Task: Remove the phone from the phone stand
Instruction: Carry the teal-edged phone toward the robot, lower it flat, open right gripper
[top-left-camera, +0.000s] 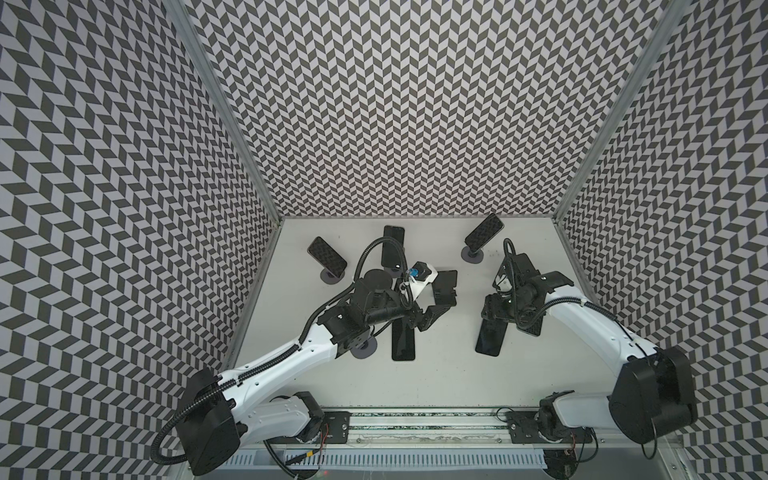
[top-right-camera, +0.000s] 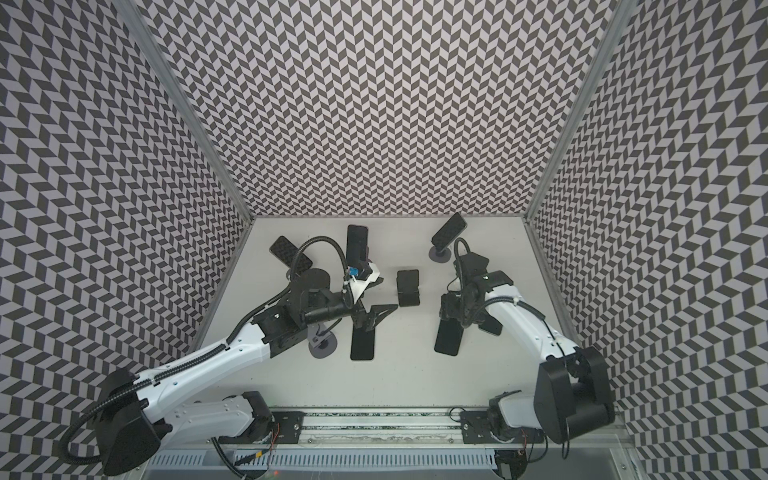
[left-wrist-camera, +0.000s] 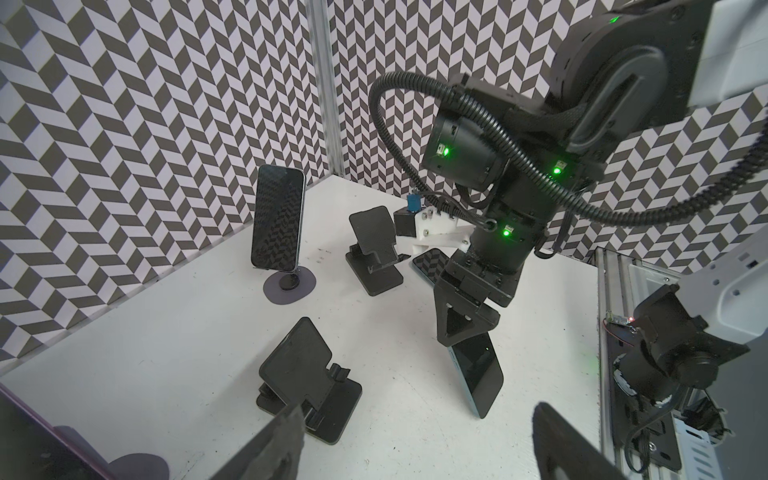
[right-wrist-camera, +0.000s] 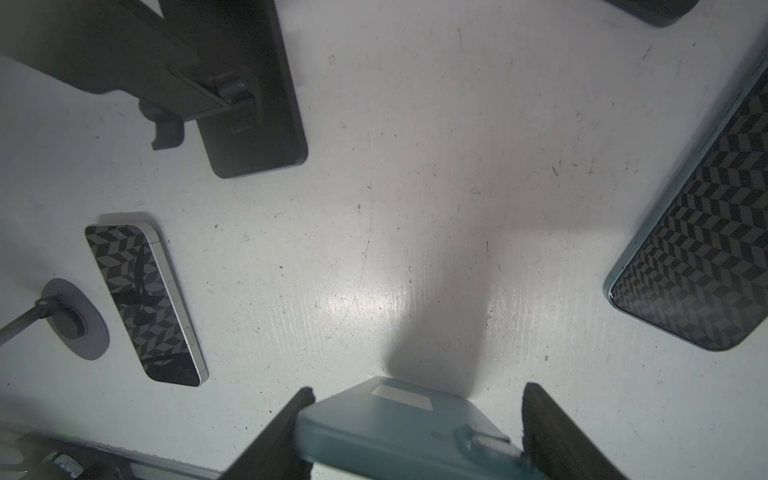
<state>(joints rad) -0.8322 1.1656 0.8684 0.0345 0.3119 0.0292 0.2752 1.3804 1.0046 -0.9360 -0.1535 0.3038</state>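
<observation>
Teal phone (right-wrist-camera: 395, 424) pinched tilted in my right claw (right-wrist-camera: 417, 390); left claw (left-wrist-camera: 417, 411) is spread wide, holding nothing. Nearest stand (top-left-camera: 444, 286) is at eleven o'clock from the phone.

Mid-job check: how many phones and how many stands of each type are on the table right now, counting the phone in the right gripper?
Dark-screened smartphones: 6
Grey round-base stands: 4
Black folding plate stands: 2
Total: 12
</observation>
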